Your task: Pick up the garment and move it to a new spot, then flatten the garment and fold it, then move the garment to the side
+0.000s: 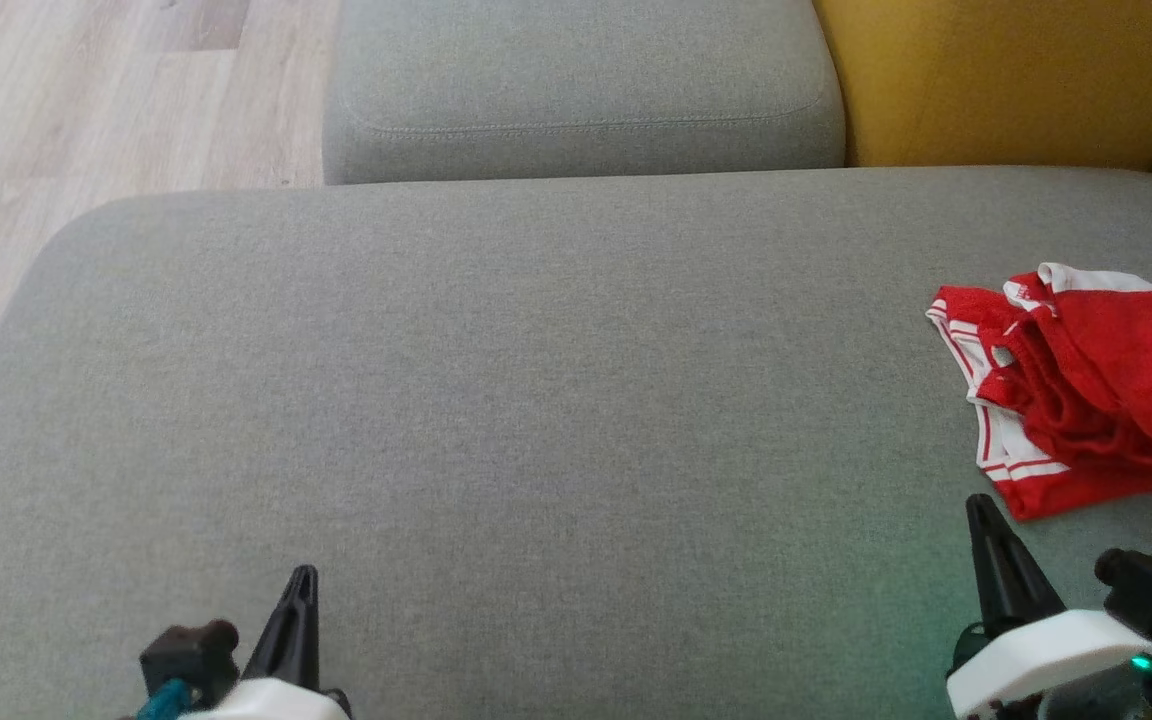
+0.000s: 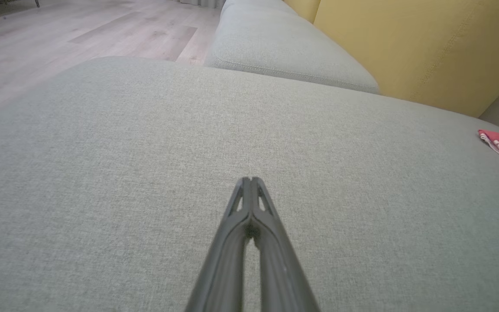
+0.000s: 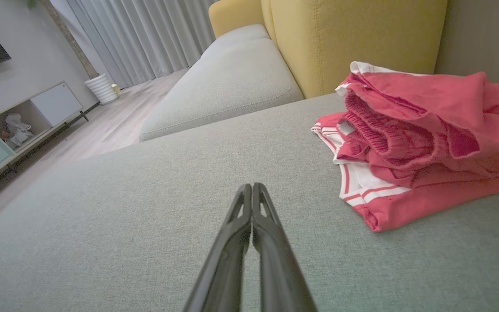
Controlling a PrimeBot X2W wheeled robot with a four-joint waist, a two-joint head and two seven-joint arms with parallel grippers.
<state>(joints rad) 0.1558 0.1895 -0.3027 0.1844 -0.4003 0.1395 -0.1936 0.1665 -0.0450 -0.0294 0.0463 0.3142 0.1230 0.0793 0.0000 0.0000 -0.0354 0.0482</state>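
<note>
Lying in a rumpled, layered heap, the red garment [image 1: 1086, 390] sits at the right edge of the grey seat [image 1: 496, 380], near the yellow backrest [image 1: 1016, 80] and just beyond the right gripper [image 1: 981, 510]. That gripper and the left gripper [image 1: 303, 580] sit low over the seat, fingers pressed together, holding nothing. This would suit a garment waiting to be picked up as well as one roughly folded and set aside, so the step cannot be settled. Any grasp would suit the nearer right arm, fingers parting first. A second cushion [image 1: 576, 90] and wooden floor [image 1: 86, 120] lie beyond; nothing stands between gripper and garment.
</note>
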